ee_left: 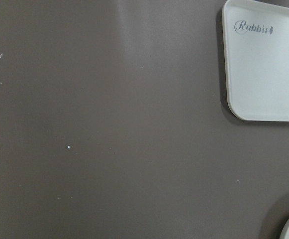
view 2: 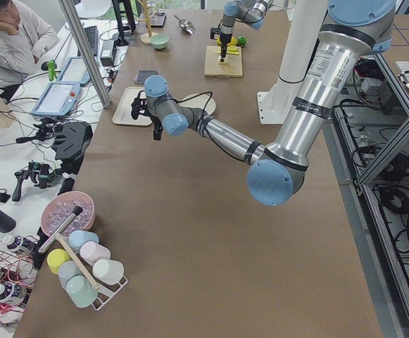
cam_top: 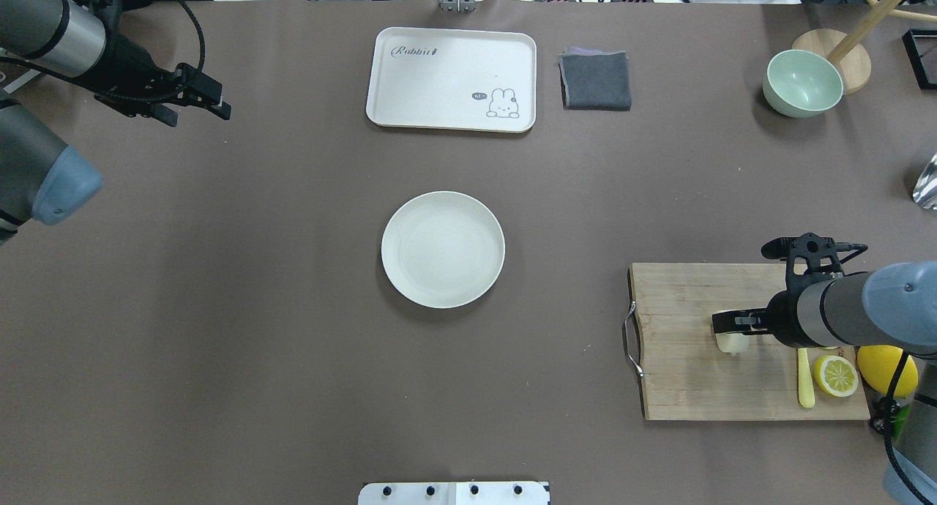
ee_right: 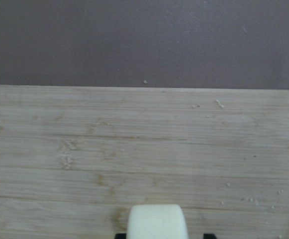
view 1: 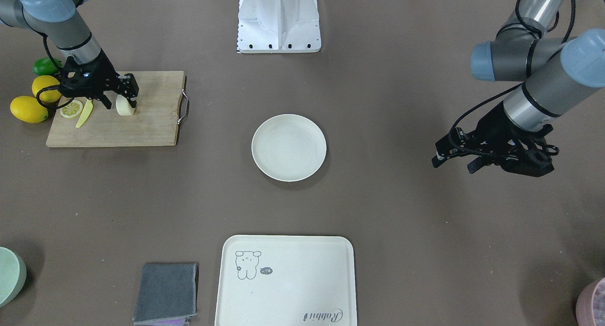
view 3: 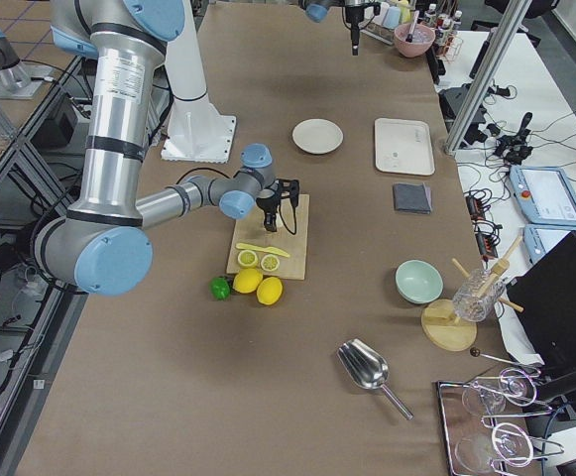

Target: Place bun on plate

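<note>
Your right gripper is closing on the bun on the cutting board — about 4 o'clock from the plate, seen from overhead. Your left gripper hangs spread and holds nothing, above the worktop at 10 o'clock.

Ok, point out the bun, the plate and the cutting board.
bun (view 1: 124, 107): exterior front-facing view, on its pale rounded face.
plate (view 1: 289, 147): exterior front-facing view, on its bare centre.
cutting board (view 1: 142, 125): exterior front-facing view, on its bare wood surface.
</note>
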`<control>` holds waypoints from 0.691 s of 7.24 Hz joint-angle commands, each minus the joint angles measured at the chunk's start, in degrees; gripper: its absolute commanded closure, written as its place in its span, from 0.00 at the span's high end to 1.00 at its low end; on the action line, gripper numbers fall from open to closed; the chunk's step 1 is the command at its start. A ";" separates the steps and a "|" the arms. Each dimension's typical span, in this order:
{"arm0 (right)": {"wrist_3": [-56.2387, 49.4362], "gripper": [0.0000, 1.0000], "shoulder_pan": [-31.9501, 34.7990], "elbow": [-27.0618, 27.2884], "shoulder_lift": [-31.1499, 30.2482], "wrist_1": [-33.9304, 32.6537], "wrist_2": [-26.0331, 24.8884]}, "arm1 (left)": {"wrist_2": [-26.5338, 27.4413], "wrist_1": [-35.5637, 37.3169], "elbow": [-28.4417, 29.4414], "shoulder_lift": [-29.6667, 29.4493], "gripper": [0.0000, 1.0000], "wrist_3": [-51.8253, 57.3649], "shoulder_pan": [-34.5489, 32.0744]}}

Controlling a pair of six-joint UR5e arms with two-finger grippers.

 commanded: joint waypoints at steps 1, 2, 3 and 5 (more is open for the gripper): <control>0.00 0.21 -0.38 0.23 1.18 0.06 -0.04 | 0.00 -0.04 0.03 0.30 0.98 0.03 -0.18; 0.00 0.16 -0.38 0.23 2.67 -0.29 -0.04 | 0.00 -0.04 0.12 0.30 0.98 0.11 -0.18; 0.09 0.15 -0.30 -0.03 4.94 -0.64 0.04 | -0.27 0.83 0.46 0.39 0.98 1.07 -1.66; 0.09 0.16 0.14 -0.38 13.35 -8.23 -0.22 | -2.72 13.86 0.21 1.00 0.98 18.20 -10.15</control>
